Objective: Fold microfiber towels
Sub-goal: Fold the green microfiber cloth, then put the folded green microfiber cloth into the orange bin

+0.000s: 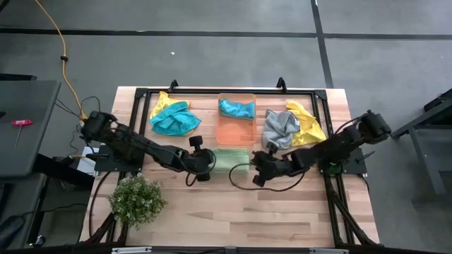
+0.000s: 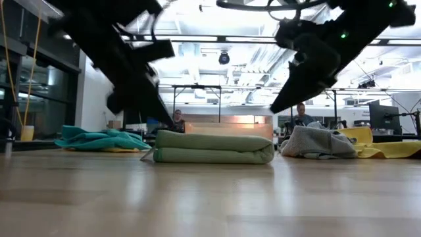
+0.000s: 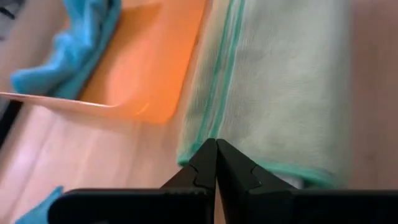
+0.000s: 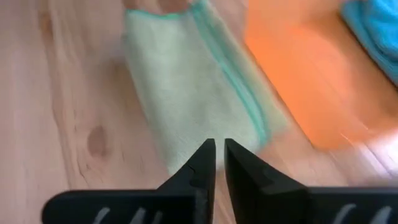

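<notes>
Lying folded flat: light green towel (image 1: 231, 159).

folded towel (image 1: 231, 159): light green, teal edging | bin (image 1: 236, 130): orange

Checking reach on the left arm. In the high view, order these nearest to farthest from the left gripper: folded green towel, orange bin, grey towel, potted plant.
From the left gripper, shut, at the table's middle:
1. Folded green towel, right beside it, toward the right arm.
2. Orange bin, just beyond the towel, toward the table's far edge.
3. Potted plant, near-left corner.
4. Grey towel, far right, past the bin.
Plant and grey towel are close to tied.
</notes>
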